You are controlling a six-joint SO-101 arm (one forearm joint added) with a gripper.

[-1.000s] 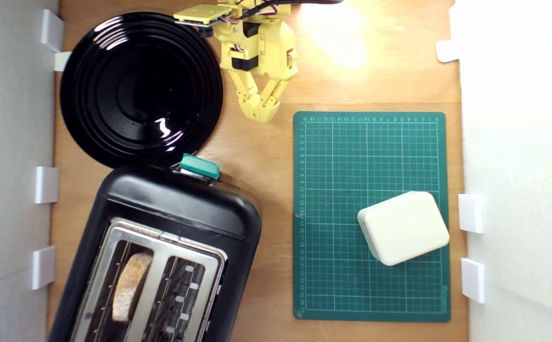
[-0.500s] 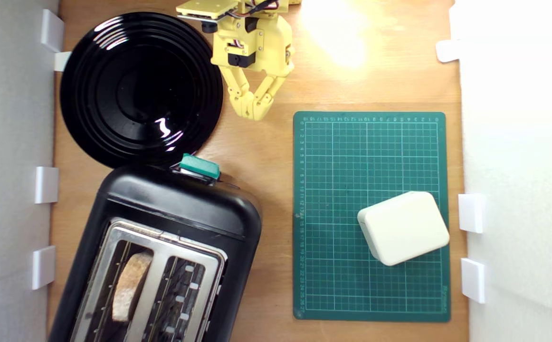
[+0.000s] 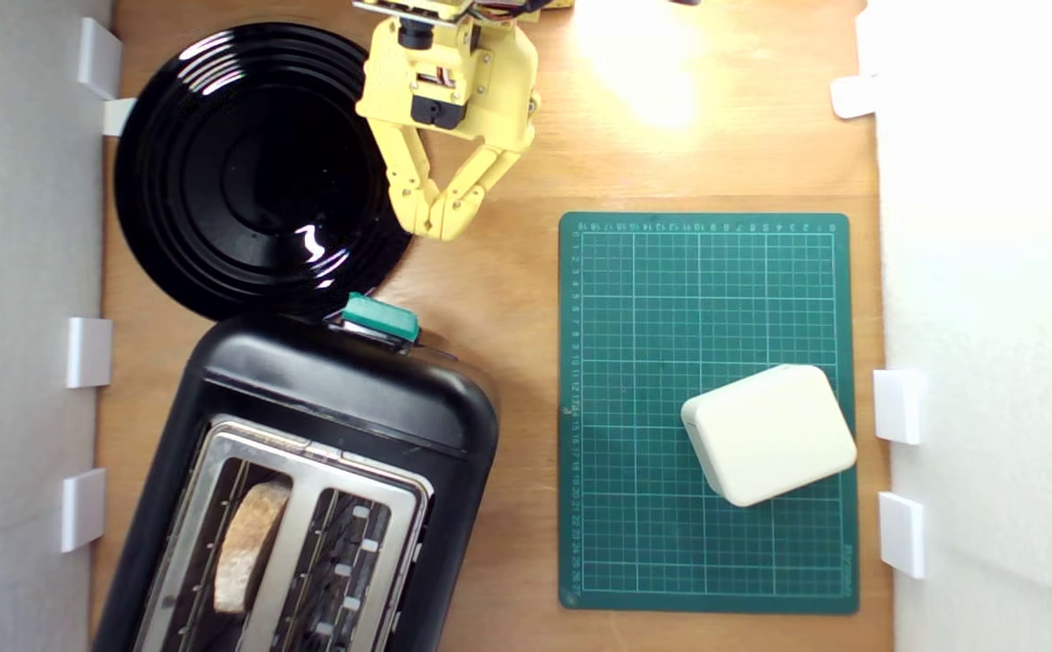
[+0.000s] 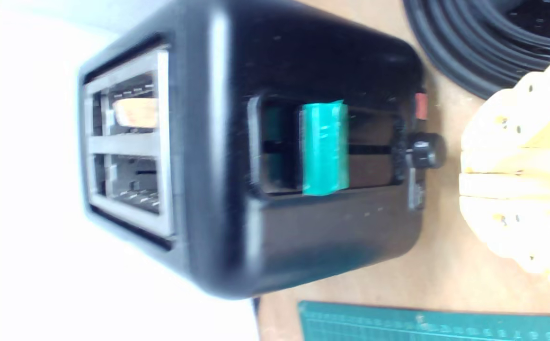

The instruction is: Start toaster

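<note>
A yellow gripper (image 3: 435, 226), fingertips pressed together and gripping nothing, is hovering at a black plate's (image 3: 218, 172) edge, the toaster's (image 3: 345, 398) teal lever (image 3: 381, 317) sitting just beyond its tips.

Yellow plastic pincer (image 3: 440, 226), dark servos, seemingly red-black wires.

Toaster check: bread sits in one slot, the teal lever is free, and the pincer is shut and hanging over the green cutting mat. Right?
Not quite. The pincer is shut, but the exterior view shows it at the black plate's edge, not over the green cutting mat. The rest holds: bread sits in one slot of the toaster, and nothing touches the teal lever.
</note>
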